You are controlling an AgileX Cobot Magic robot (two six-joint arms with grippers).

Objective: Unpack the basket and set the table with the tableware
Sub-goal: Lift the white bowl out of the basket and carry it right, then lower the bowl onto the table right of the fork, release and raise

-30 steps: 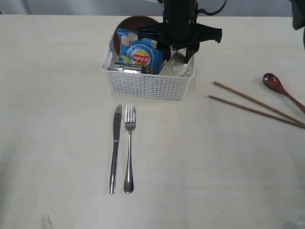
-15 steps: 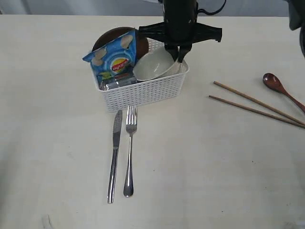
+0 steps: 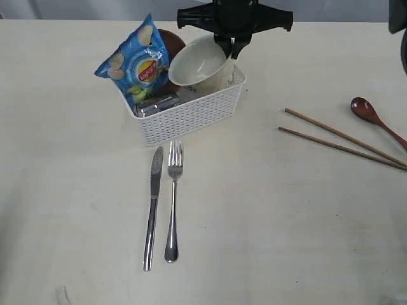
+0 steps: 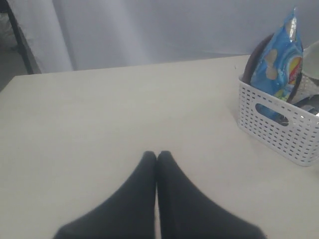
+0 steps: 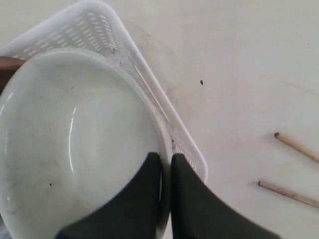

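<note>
The right pincer [image 5: 164, 159] grips the rim of the tilted bowl [image 3: 197, 63] over the basket [image 3: 191, 117], which holds 1 chips bag [image 3: 137, 70].

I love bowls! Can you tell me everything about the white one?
The bowl is off-white, round, smooth and glossy, perhaps ceramic, and empty. It is tipped on its side, opening towards the exterior camera, over the right end of the white basket. The right gripper is shut on its rim, one finger inside, one outside.
</note>
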